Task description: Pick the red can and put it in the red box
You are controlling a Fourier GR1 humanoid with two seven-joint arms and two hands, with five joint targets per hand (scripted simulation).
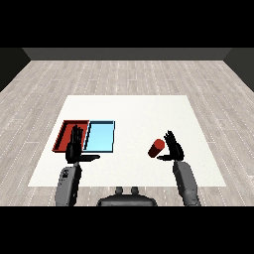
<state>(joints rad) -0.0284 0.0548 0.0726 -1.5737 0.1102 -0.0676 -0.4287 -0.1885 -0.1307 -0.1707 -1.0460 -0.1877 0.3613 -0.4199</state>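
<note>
Head view: red can (pixel 157 147) just left of right hand (pixel 173 147).

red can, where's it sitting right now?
In the head view the red can lies on the white table right of centre, just left of the open right hand and well right of the light blue tray.

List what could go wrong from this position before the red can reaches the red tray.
1. The right hand is open beside the red can, not curled round it; closing off-centre might knock the can away.
2. The light blue tray lies between the can and the red tray, so a short carry could end in the wrong tray.
3. The left hand hangs over the red tray and may block the drop.
</note>
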